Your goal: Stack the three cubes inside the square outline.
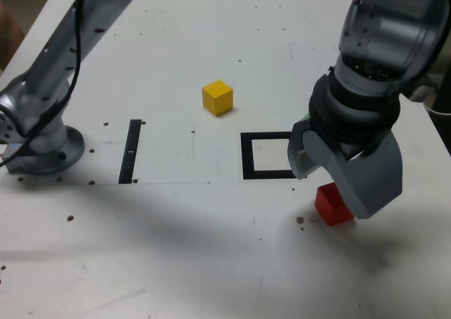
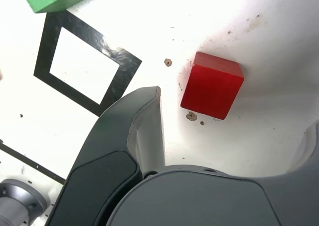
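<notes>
The pincer (image 1: 352,167) hides the right side of the square outline (image 1: 248,165) and part of the red cube (image 1: 330,203) in the exterior view, with only a sliver of the green cube (image 1: 306,117) showing. The wrist view's edge crops the green cube, the pincer, the narrow black strip (image 2: 30,162) and the round metal base (image 2: 22,198).
</notes>
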You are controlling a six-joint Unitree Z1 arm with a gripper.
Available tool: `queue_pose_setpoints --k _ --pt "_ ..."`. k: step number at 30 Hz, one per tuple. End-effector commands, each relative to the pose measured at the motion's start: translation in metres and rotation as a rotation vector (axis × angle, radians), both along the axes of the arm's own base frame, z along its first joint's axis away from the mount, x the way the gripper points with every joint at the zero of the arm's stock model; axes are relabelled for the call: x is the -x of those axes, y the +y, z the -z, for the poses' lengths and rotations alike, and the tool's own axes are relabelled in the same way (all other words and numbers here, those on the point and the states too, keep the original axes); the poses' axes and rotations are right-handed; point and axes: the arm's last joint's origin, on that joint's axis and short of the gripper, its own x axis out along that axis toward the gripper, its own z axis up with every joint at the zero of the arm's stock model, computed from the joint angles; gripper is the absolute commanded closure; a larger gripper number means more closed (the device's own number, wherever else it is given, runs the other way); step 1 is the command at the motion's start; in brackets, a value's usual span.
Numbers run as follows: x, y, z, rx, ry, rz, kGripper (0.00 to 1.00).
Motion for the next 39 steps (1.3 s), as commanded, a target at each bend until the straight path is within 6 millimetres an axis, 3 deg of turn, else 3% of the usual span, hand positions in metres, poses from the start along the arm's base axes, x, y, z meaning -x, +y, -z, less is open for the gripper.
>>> queue_pose_setpoints --k 1,11,19,24,31,39 --pt "-0.003 -0.002 0.006 -0.005 0.005 0.008 0.01" --pt "-0.015 -0.006 0.039 -0.022 0.046 0.015 0.02" --pt "-0.018 -0.007 0.049 -0.027 0.055 0.014 0.08" --pt "-0.018 -0.007 0.050 -0.041 0.058 0.005 0.22" --pt "-0.020 -0.007 0.050 -0.049 0.040 -0.006 0.56" --pt "-0.020 -0.007 0.050 -0.049 0.040 -0.005 0.61"
